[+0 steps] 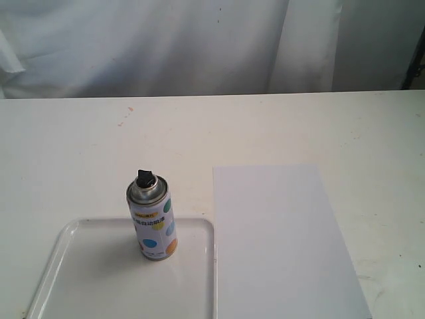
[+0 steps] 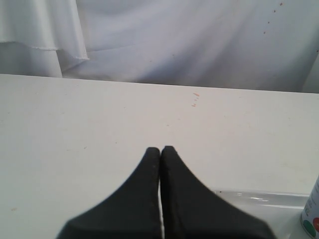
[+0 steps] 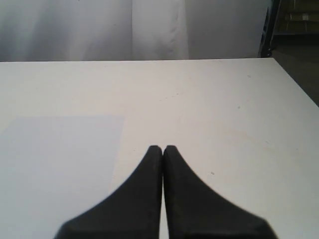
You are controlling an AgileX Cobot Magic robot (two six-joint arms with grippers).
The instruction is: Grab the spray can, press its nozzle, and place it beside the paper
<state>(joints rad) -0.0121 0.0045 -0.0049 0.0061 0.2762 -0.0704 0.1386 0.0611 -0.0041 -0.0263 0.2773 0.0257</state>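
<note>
The white spray can (image 1: 152,219) with coloured dots stands upright on the far part of a glossy white tray (image 1: 73,279); its black nozzle (image 1: 145,177) tops the silver shoulder. An edge of the can (image 2: 312,214) shows in the left wrist view. The plain white paper (image 1: 282,246) lies flat to the right of the tray, also in the right wrist view as the paper (image 3: 55,164). My left gripper (image 2: 160,149) is shut and empty above bare table near the tray. My right gripper (image 3: 162,148) is shut and empty beside the paper. Neither arm appears in the exterior view.
A white table (image 1: 66,153) carries everything, with a white curtain (image 1: 166,46) hanging behind its far edge. Small orange specks (image 1: 126,114) mark the tabletop at the back left. The table's right edge (image 3: 294,79) and a dark frame (image 3: 269,30) show in the right wrist view.
</note>
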